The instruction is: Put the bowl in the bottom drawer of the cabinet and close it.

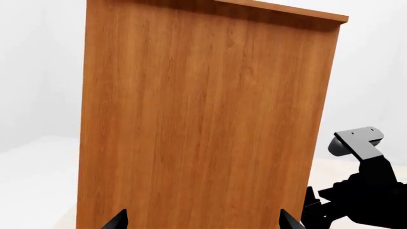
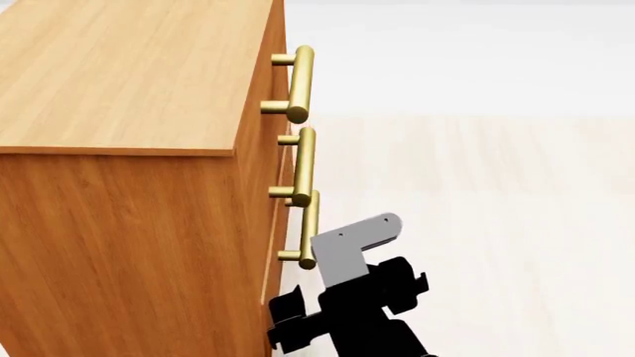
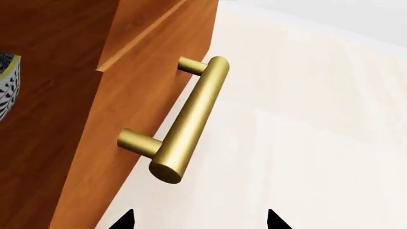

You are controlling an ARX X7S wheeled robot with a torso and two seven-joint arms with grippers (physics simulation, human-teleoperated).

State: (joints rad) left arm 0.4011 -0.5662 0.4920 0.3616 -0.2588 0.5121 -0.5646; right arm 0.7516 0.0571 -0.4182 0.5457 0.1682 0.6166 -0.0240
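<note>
While the small floral-patterned white bowl (image 3: 7,86) sits inside the honey-brown bottom drawer (image 3: 127,95), its brass bar handle (image 3: 188,121) lies just ahead of the right gripper (image 3: 199,220), long axis running away from it. Its jaws are spread and empty. The left gripper (image 1: 202,222), jaws also spread, faces the wooden cabinet (image 1: 203,119) side.

One wooden cabinet (image 2: 129,149), three brass bar handles on its front, top handle (image 2: 300,83), middle handle (image 2: 303,165), bottom handle (image 2: 309,229), one patterned bowl (image 3: 7,85) partly in view, two robot grippers, left gripper (image 1: 202,220), right gripper (image 3: 198,220)
</note>
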